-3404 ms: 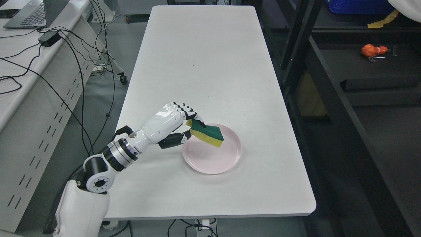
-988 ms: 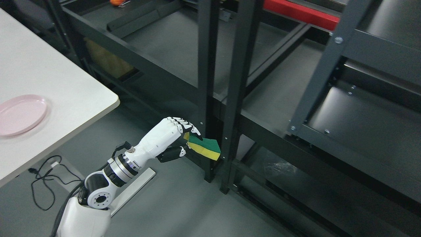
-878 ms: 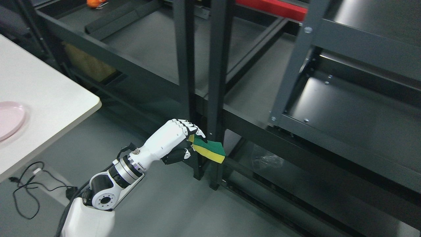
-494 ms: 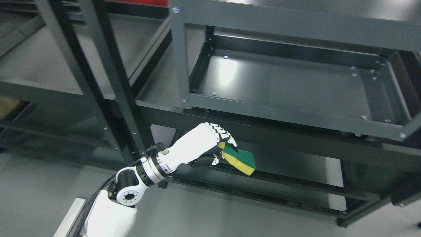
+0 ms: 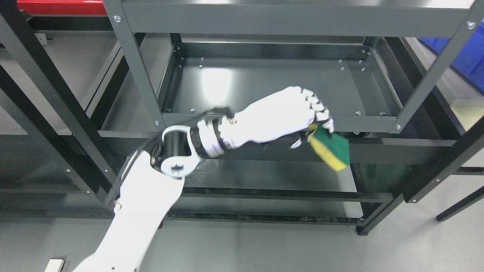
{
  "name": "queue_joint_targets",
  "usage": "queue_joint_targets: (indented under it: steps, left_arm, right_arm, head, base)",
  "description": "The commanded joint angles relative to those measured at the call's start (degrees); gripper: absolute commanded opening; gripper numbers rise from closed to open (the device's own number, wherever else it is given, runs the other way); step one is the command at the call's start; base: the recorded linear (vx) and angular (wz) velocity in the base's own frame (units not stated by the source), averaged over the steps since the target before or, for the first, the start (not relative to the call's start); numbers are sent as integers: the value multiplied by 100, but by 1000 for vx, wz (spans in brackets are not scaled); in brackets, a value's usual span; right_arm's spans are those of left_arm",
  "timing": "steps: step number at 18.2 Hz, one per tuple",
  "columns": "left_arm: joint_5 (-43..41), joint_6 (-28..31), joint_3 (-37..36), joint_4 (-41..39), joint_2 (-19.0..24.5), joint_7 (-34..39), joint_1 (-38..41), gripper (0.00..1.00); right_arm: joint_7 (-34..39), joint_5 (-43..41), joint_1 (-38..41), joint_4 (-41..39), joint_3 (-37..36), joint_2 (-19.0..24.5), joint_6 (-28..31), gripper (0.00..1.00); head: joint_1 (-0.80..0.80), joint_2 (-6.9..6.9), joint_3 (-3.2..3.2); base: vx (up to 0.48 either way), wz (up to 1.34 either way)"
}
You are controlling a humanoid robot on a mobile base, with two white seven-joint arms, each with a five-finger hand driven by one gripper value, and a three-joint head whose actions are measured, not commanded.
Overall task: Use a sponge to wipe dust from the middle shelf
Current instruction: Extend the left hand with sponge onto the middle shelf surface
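Note:
My left hand (image 5: 314,126) is shut on a green and yellow sponge (image 5: 332,152), which hangs down from its fingers (image 5: 321,111). The hand is raised in front of the front rail of the grey rack's middle shelf (image 5: 264,85), near its right half. The sponge sits just below that rail and touches no shelf surface. The shelf is a dark grey metal tray with a bright glare patch at its left. My white left arm comes up from the lower left. The right hand is out of the picture.
The rack's grey upright posts (image 5: 134,64) stand at the shelf's front corners, with a top shelf rail (image 5: 295,17) above. A lower shelf (image 5: 264,177) lies under the hand. A black rack (image 5: 45,113) stands at left, a blue bin (image 5: 469,60) at right.
The camera has turned from the table to face the grey rack squarely. My left hand has risen with the sponge, from below the middle shelf up to its front rail.

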Motion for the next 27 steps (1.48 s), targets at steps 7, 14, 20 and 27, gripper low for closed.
queue_joint_targets:
  steps: [7, 14, 20, 27]
  left_arm:
    - [256, 1142, -2020, 84, 30, 696, -2643, 0]
    - [-359, 1433, -1550, 813, 30, 653, -2669, 0]
    - [-377, 1029, -1301, 331, 30, -163, -2503, 0]
    - [-281, -18, 1165, -356, 30, -1904, -1299, 0]
  right_arm:
    - [-4, 0, 3, -100, 0, -100, 3, 100]
    - [-4, 0, 3, -100, 0, -100, 3, 100]
    - [-4, 0, 3, -100, 0, -100, 3, 100]
    - [-4, 0, 3, -100, 0, -100, 3, 100]
  head:
    - [0, 0, 0]
    - [0, 0, 0]
    - [0, 0, 0]
    - [0, 0, 0]
  base:
    - [55, 64]
    - [28, -26]
    - [16, 85]
    - [14, -45]
